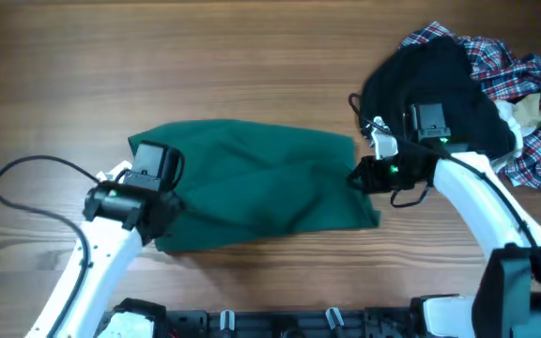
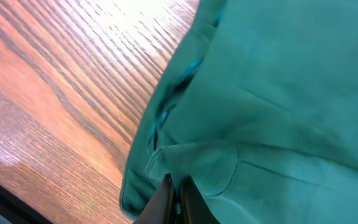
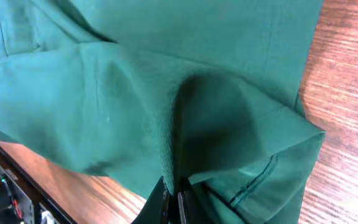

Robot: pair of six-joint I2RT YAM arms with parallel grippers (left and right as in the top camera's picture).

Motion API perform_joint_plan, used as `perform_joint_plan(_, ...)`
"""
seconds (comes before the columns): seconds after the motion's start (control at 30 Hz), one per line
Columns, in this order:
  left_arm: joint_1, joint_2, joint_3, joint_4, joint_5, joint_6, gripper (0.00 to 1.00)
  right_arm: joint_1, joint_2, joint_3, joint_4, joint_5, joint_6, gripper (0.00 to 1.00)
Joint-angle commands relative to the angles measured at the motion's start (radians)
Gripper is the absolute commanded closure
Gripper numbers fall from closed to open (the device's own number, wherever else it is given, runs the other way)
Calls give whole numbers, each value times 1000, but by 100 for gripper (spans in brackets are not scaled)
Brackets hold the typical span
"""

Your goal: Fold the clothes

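On my feeds, green garment (image 1: 261, 183) plain dark green all over, black garment (image 1: 430, 75) solid black, shirt (image 1: 540, 150) plaid in red, blue and white, table (image 1: 205, 56) brown with streaky wood grain.

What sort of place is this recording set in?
Likely a robot lab bench: a wood-grain table, two white robot arms, and a plain dark green cloth garment spread near a heaped black garment.
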Motion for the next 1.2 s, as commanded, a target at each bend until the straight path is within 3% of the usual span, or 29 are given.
perform_joint_plan(0.0,-3,76,-8,11,-41,-27,96,3,-3,8,39,-13,-6,96)
perform_joint_plan(0.1,-3,89,-7,85,50,-1,96,3,-42,31,41,-13,-27,96)
perform_joint_plan(0.17,-3,86,-7,187,181,126,92,3,-78,53,40,-13,-27,91)
perform_joint_plan(0.23,-3,86,-7,290,285,264,53,3,-130,96,10,-14,-36,82)
perform_joint_plan(0.27,-3,86,-5,318,291,293,46,5,-150,114,-7,-14,-50,81)
perform_joint_plan(0.5,23,71,121,342,287,337,40,157,-246,159,-17,-24,-35,73)
perform_joint_plan(0.63,161,23,209,296,316,337,34,330,-243,159,97,-13,83,67)
perform_joint_plan(0.7,275,-13,209,247,317,336,32,417,-227,159,151,-1,138,57)
perform_joint_plan(0.83,601,-48,209,201,387,326,19,584,-119,159,272,16,218,48)
perform_joint_plan(0.97,848,-45,209,185,448,342,16,748,29,159,446,68,263,27)
perform_joint_plan(1.17,986,-45,209,157,447,357,15,886,174,159,677,177,369,23)
